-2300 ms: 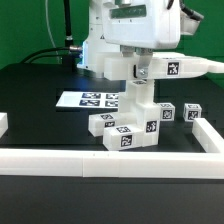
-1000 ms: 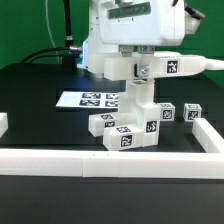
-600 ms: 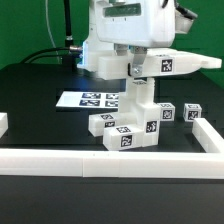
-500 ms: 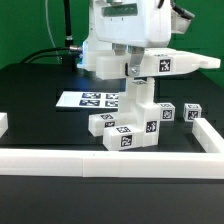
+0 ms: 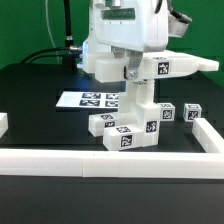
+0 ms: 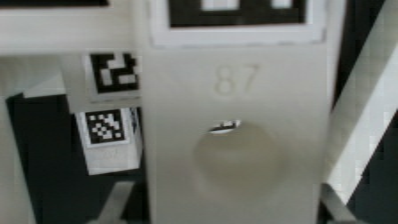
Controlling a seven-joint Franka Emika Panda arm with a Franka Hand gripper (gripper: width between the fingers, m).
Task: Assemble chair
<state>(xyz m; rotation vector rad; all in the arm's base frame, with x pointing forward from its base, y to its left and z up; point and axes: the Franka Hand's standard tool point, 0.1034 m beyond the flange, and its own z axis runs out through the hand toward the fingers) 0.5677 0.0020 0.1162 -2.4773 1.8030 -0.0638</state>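
Note:
My gripper is shut on a long flat white chair slab with a square tag. It holds the slab level, sticking out toward the exterior view's right, just above the part-built chair. That assembly is a tagged base block with an upright post. In the wrist view the slab, embossed 87, fills the picture between my fingers. Tags of the assembly show beside it. Two small tagged cubes sit at the right.
The marker board lies flat on the black table behind the assembly. A plain white border rail runs along the front and turns up the right side. A short white piece sits at the left edge.
The gripper and the held slab have shifted a little toward the exterior view's left, over the upright post. The assembly and cubes have not moved.

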